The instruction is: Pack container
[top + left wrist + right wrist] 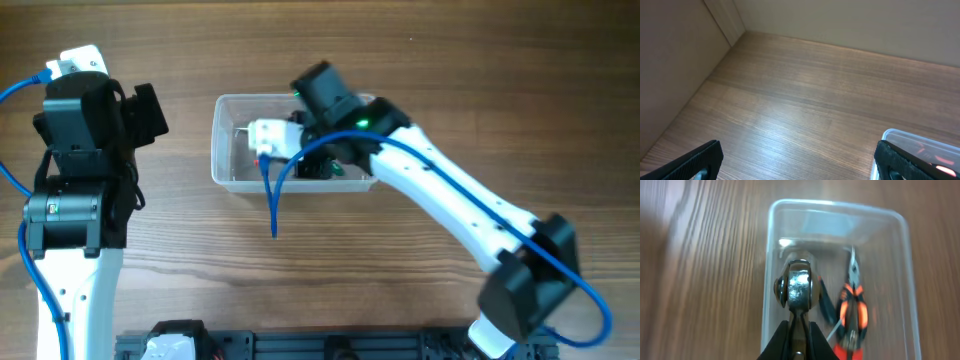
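From overhead, the container (228, 150) sits on the table (450, 70) near the centre, slightly toward the far side. The right arm (450, 195) stretches diagonally from the near right corner toward the far left. Its wrist is bent down over the tub's right half, and a blue cable (272, 200) loops off it across the near rim. The left arm (75, 170) stands folded at the left edge, well apart from the tub. In the left wrist view, the left gripper (799, 152) hangs above bare wood with its fingers spread wide, and a corner of the container (910, 136) shows at the near right. In the right wrist view, the right gripper (799, 330) points down into the container (835, 210). Its fingers are pressed together on the shank of a metal tool (797, 286) with a shiny rounded head. Pliers (854, 311) with orange and black handles lie on the tub's floor just right of it.
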Tool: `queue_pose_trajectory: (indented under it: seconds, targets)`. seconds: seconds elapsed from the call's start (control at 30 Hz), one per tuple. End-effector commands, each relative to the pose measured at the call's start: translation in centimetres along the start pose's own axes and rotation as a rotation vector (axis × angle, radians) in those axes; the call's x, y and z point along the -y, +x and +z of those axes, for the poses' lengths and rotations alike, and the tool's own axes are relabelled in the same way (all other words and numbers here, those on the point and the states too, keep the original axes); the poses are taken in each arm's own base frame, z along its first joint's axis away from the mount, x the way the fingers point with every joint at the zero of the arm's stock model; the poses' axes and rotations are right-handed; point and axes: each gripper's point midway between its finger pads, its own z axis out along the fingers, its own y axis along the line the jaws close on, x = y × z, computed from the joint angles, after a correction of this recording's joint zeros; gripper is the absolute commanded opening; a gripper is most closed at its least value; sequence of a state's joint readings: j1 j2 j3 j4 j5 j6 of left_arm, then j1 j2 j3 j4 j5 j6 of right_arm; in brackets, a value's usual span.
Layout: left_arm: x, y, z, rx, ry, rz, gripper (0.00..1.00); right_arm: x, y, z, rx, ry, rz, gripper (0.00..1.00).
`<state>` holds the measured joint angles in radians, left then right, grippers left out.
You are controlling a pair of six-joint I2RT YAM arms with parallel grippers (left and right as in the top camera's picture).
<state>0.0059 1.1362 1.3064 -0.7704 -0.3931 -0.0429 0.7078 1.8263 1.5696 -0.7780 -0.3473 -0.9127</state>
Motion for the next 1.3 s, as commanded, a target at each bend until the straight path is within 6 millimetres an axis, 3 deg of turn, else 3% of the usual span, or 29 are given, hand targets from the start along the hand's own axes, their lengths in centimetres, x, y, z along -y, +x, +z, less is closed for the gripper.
queue_pose_trajectory:
  seconds: [0.0, 0.2, 0.33, 0.43, 0.5, 0.6, 0.63, 0.73, 0.87, 0.9, 0.97, 1.13, 1.2, 1.27]
  targets:
    - [-0.3, -0.3, 0.0, 0.005, -0.012, -0.007, 1.0, -0.7, 1.5, 3.7, -0.013, -0.072, -0.136, 0.04]
    - [-0.3, -0.3, 0.0, 0.005, -0.012, -0.007, 1.0, -2.0, 4.5, 7.9, -0.073, -0.162, -0.091, 0.06]
    - [-0.3, -0.3, 0.0, 0.005, -0.012, -0.007, 1.0, -1.8, 4.6, 8.2, -0.079, -0.157, -0.062, 0.27]
    - [-0.3, -0.3, 0.0, 0.005, -0.012, -0.007, 1.0, 0.2, 4.8, 7.8, -0.124, -0.06, 0.006, 0.38]
    - [-0.3, -0.3, 0.0, 0.005, -0.012, -0.007, 1.0, 2.3, 4.9, 6.8, -0.171, 0.048, 0.101, 0.4]
    - [-0.3, -0.3, 0.0, 0.005, -0.012, -0.007, 1.0, 6.9, 4.8, 2.7, -0.235, 0.31, 0.332, 0.43]
    - [-0.3, -0.3, 0.0, 0.005, -0.012, -0.007, 1.0, 9.0, 4.7, -0.2, -0.247, 0.446, 0.435, 0.44]
    - [-0.3, -0.3, 0.0, 0.005, -0.012, -0.007, 1.0, 11.9, 4.2, -7.2, -0.23, 0.678, 0.561, 0.59]
    - [-0.3, -0.3, 0.0, 0.005, -0.012, -0.007, 1.0, 12.9, 2.9, -15.1, -0.134, 0.817, 0.59, 0.87]
    - [-0.3, -0.3, 0.0, 0.005, -0.012, -0.007, 1.0, 12.9, 2.8, -16.2, -0.117, 0.833, 0.593, 0.95]
    - [-0.3, -0.3, 0.0, 0.005, -0.012, -0.007, 1.0, 12.8, 2.3, -18.9, -0.078, 0.872, 0.597, 1.0]
    - [-0.3, -0.3, 0.0, 0.005, -0.012, -0.007, 1.0, 11.9, 1.0, -22.9, -0.004, 0.923, 0.593, 1.0]
    - [-0.3, -0.3, 0.0, 0.005, -0.012, -0.007, 1.0, 11.4, 1.3, -23.0, -0.024, 0.913, 0.593, 1.0]
    - [-0.3, -0.3, 0.0, 0.005, -0.012, -0.007, 1.0, 9.7, 2.5, -21.8, -0.094, 0.836, 0.602, 1.0]
